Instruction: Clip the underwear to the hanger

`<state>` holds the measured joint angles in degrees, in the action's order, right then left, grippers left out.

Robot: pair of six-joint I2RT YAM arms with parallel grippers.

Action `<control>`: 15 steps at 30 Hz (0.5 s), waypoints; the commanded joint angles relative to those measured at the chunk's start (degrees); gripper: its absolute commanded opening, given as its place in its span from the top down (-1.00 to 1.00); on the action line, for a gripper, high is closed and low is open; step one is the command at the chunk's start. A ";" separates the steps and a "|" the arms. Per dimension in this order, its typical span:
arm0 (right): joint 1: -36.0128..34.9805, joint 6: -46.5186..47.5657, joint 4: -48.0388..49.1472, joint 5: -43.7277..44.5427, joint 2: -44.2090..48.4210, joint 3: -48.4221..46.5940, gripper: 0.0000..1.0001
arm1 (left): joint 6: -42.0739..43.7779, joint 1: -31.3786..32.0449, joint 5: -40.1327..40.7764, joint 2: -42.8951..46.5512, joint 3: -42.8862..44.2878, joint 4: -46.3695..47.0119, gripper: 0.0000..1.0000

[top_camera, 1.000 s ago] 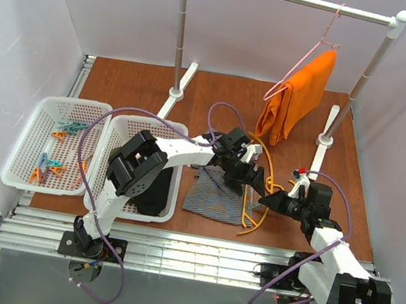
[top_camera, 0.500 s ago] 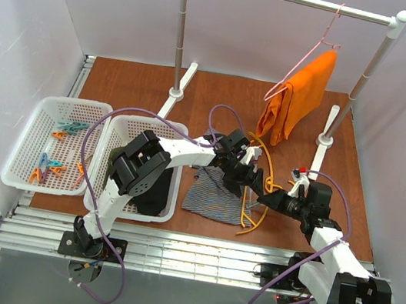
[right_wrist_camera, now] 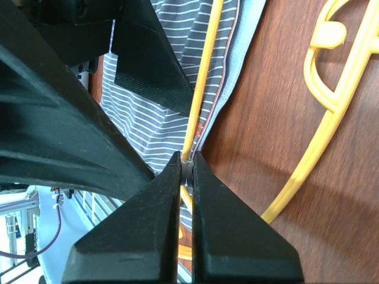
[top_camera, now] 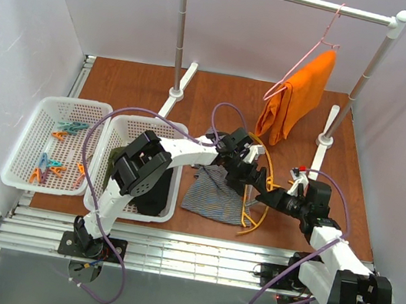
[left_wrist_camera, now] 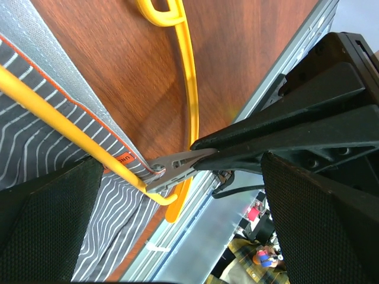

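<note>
Two white walls (top_camera: 21, 28) flank the brown table (top_camera: 136, 86) — left pincer (left_wrist_camera: 183, 158) spread, right pincer (right_wrist_camera: 186, 163) pinching a grey clothespin.

White links (top_camera: 180, 150), black joint housings (top_camera: 137, 166), looping purple cables (top_camera: 230, 107) (one per arm), tapered black fingers (right_wrist_camera: 142, 236)

Overhead camera sits high, above and behind both arm bases, tilted down and forward: wide and distant, the whole table (top_camera: 220, 96) in frame. Left wrist camera sits just behind the left claw (left_wrist_camera: 182, 160), very close, staring out between its fingers at the hanger (left_wrist_camera: 192, 106) lying over the underwear (left_wrist_camera: 35, 160), with the right claw (left_wrist_camera: 284, 133) poking in from opposite. Right wrist camera looks along its own fingers (right_wrist_camera: 148, 236), equally tight, the left claw looming just beyond their tips. Both wrist views share that hanger bar on the striped cloth. Overhead shows the same spot mid-table, tiny.
</note>
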<state>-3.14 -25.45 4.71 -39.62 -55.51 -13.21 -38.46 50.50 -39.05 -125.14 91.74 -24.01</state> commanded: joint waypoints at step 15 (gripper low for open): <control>-1.78 -0.39 3.46 1.82 -3.29 -1.02 0.97 | 1.54 1.97 -2.26 -2.56 5.20 -2.09 -0.94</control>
<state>-4.21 -26.09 5.56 -37.78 -58.48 -13.21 -37.71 51.33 -39.97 -127.72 94.67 -25.54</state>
